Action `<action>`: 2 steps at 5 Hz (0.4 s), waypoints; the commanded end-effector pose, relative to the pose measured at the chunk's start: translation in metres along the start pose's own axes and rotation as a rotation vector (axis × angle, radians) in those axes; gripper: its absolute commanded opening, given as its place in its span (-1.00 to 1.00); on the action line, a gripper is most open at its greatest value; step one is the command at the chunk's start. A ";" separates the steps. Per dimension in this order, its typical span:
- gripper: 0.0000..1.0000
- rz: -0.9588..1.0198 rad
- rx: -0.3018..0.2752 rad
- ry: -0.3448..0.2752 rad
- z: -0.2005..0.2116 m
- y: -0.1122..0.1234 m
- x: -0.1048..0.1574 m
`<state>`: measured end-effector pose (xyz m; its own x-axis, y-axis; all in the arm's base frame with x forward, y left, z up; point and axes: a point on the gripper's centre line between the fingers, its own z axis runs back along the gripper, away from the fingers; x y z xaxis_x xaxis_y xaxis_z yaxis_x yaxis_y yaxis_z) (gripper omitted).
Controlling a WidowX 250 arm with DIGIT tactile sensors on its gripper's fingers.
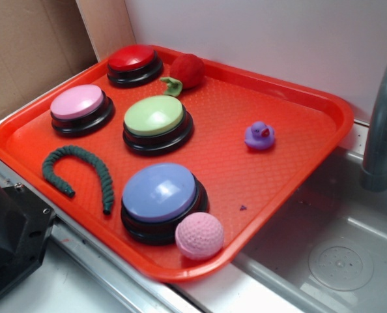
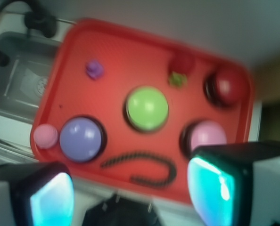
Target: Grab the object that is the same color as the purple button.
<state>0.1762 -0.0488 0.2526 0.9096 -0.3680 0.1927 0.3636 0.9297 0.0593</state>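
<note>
- My gripper [image 2: 130,190] is hanging high above the near edge of the red tray [image 1: 298,104], with the jaws spread wide apart and nothing between them; my two pads [image 2: 210,183] are showing at the bottom corners of the blurred wrist view.
- The tiny purple duck [image 1: 260,135] is sitting upright on the bare tray floor, on its own, well apart from every button and toward the side nearest the grey sink [image 1: 337,261].
- The purple button [image 1: 159,193] is standing at the tray's front edge, with the pink knitted ball [image 1: 199,235] touching its base.
- The green button [image 1: 154,117] is sitting in the middle of the tray, the pink button [image 1: 77,103] beside it, and the red button [image 1: 132,60] in the far corner.
- A red strawberry toy [image 1: 186,70] is lying just beside the red button.
- A dark green curved rope [image 1: 76,171] is lying between the pink button and the purple button.
- A grey faucet [image 1: 384,117] is rising at the sink's edge.
</note>
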 end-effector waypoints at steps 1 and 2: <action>1.00 -0.352 0.093 -0.013 -0.043 -0.022 0.054; 1.00 -0.440 0.117 0.014 -0.068 -0.036 0.083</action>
<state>0.2524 -0.1039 0.1838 0.6972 -0.7151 0.0506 0.6907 0.6890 0.2197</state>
